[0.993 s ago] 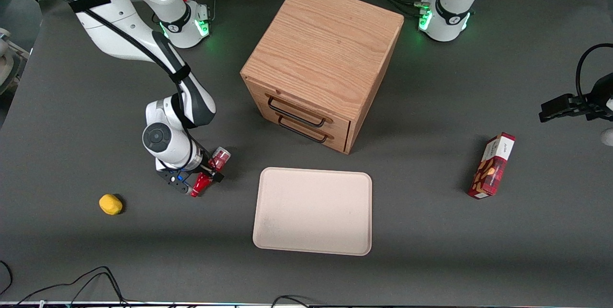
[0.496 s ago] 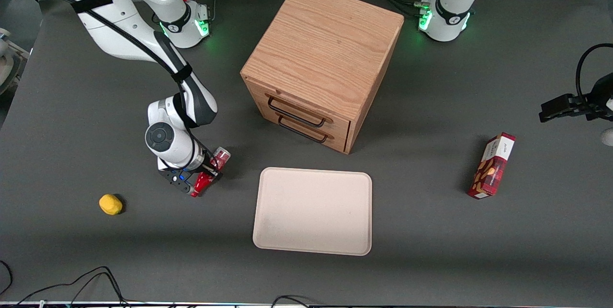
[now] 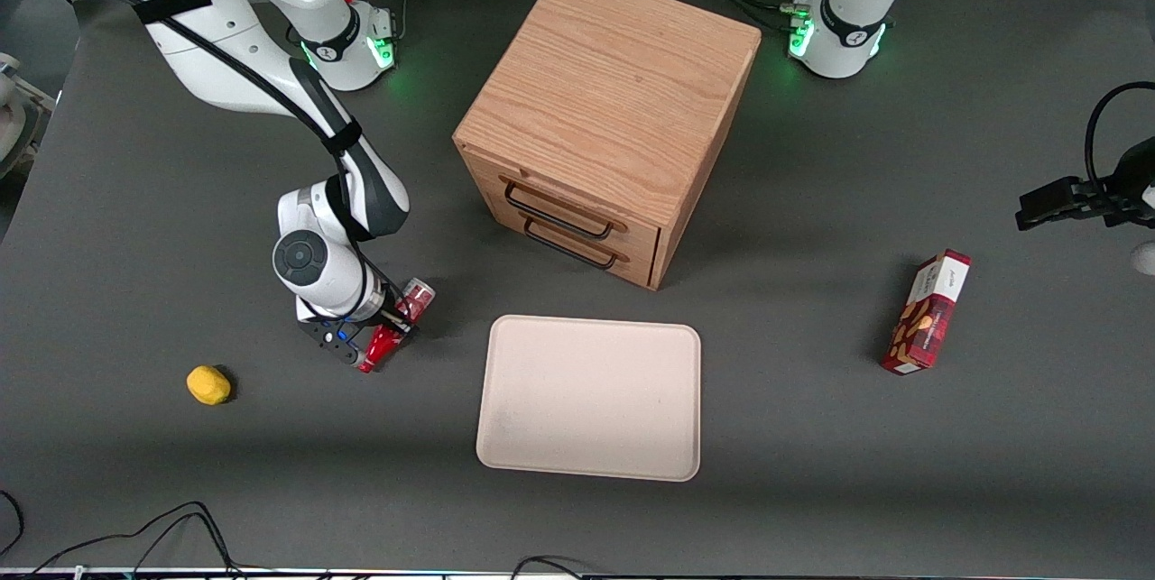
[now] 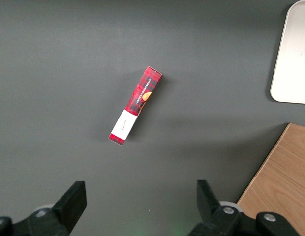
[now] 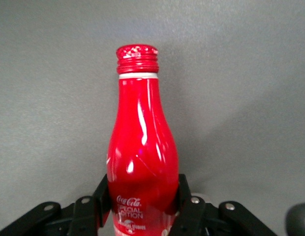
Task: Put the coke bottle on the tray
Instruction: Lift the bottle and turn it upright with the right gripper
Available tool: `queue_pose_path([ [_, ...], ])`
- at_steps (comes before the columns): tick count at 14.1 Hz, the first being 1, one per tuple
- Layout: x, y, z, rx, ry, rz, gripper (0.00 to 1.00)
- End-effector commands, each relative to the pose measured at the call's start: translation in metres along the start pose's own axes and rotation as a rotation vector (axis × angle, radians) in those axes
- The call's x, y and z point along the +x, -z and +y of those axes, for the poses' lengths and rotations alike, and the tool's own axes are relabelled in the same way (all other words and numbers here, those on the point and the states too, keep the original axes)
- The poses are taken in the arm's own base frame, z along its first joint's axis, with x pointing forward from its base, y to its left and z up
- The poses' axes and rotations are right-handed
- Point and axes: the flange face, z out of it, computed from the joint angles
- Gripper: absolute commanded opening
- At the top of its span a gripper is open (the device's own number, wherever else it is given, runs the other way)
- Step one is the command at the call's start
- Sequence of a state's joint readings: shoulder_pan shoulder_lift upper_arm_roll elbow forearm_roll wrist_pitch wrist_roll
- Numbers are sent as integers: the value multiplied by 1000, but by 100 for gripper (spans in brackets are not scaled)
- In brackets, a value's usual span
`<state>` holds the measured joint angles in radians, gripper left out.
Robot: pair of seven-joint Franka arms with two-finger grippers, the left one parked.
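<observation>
The coke bottle [image 3: 390,333] is a small red bottle with a red cap. It lies tilted between the fingers of my right gripper [image 3: 386,329], still on the dark table, beside the tray toward the working arm's end. In the right wrist view the gripper [image 5: 141,194] is shut on the bottle's [image 5: 141,157] lower body, with the cap pointing away from the wrist. The tray [image 3: 591,397] is a large flat beige rectangle, nearer the front camera than the wooden cabinet, and nothing lies on it.
A wooden two-drawer cabinet [image 3: 606,120] stands at the table's middle. A yellow lemon-like object [image 3: 207,384] lies toward the working arm's end. A red snack box [image 3: 927,311] lies toward the parked arm's end and shows in the left wrist view [image 4: 136,104].
The gripper has closed on the bottle. Nothing else moved.
</observation>
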<state>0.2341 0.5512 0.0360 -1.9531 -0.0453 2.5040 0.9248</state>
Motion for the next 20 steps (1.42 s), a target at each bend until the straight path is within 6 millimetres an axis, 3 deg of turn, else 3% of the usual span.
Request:
queue_pose_path([
  [1, 8, 81, 6, -38, 48, 1, 0],
  [5, 15, 209, 20, -102, 122, -53, 0],
  [8, 21, 301, 18, -112, 185, -71, 0],
  [9, 23, 330, 19, -114, 192, -74, 0],
  [11, 24, 369, 21, -112, 230, -90, 0],
  [13, 26, 380, 20, -96, 228, -88, 0],
  [15, 30, 364, 6, -106, 233, -102, 0],
  [17, 45, 342, -29, -93, 240, -103, 0],
  [18, 37, 325, -62, -95, 263, -97, 0],
  [20, 36, 281, -104, -97, 284, -97, 0],
])
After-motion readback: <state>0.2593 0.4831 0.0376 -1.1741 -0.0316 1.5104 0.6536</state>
